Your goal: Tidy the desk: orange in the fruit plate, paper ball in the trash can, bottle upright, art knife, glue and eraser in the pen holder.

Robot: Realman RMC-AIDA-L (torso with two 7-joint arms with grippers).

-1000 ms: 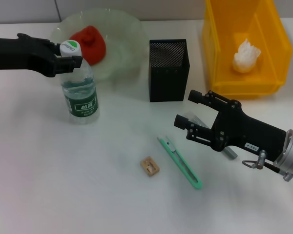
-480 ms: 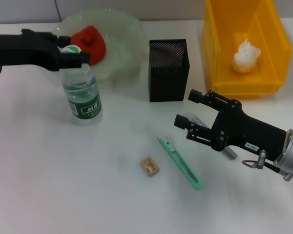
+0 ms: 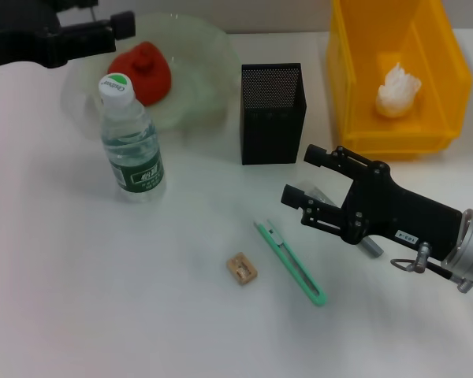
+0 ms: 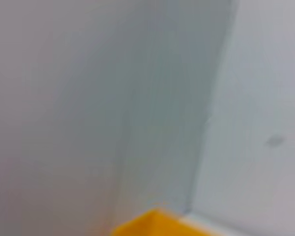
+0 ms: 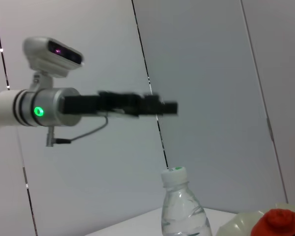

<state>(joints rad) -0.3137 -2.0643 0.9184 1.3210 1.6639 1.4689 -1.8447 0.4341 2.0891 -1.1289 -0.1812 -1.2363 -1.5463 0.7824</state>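
The bottle (image 3: 132,142) stands upright on the desk (image 3: 102,299), with nothing touching its white cap; it also shows in the right wrist view (image 5: 181,209). My left gripper (image 3: 110,24) is open and hangs raised behind and above the bottle, seen as a dark bar (image 5: 157,105). The orange (image 3: 146,71) lies in the fruit plate (image 3: 197,47). The paper ball (image 3: 396,90) sits inside the trash can (image 3: 355,94). My right gripper (image 3: 302,175) is open, well above the grey glue (image 3: 370,248), which it partly hides. The art knife (image 3: 290,262) and the eraser (image 3: 242,268) lie on the desk before the pen holder (image 3: 272,114).
The pen holder stands between the fruit plate and the trash can, just beyond my right gripper. A corner of the trash can (image 4: 155,223) shows in the left wrist view against a grey wall.
My left gripper has let go of the bottle cap and risen up and back. The bottle stays upright. The right arm has not moved.
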